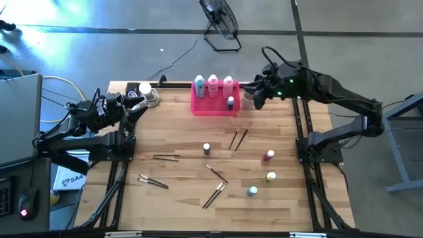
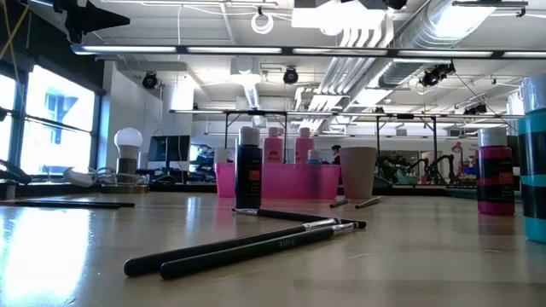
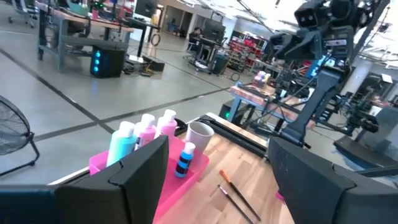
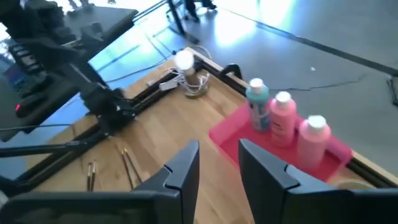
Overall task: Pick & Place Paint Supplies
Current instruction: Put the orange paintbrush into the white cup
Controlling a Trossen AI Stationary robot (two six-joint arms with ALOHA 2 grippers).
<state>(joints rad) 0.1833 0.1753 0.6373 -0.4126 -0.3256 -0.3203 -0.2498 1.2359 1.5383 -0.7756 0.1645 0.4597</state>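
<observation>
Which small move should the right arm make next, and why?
Probably lower the right tool toward the dark red bottle. Its fingers are open and hold nothing, it hangs by the pink tray, and that bottle stands loose on the table on its side. The left tool waits at the far left corner.

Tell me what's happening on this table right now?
Nothing is being held at the moment. The right gripper hangs open near the pale cup, beside the pink tray, which already holds three tall bottles and a small blue bottle. The left gripper waits open at the table's far left corner. Four tiny bottles and several paintbrushes lie loose on the table.
</observation>
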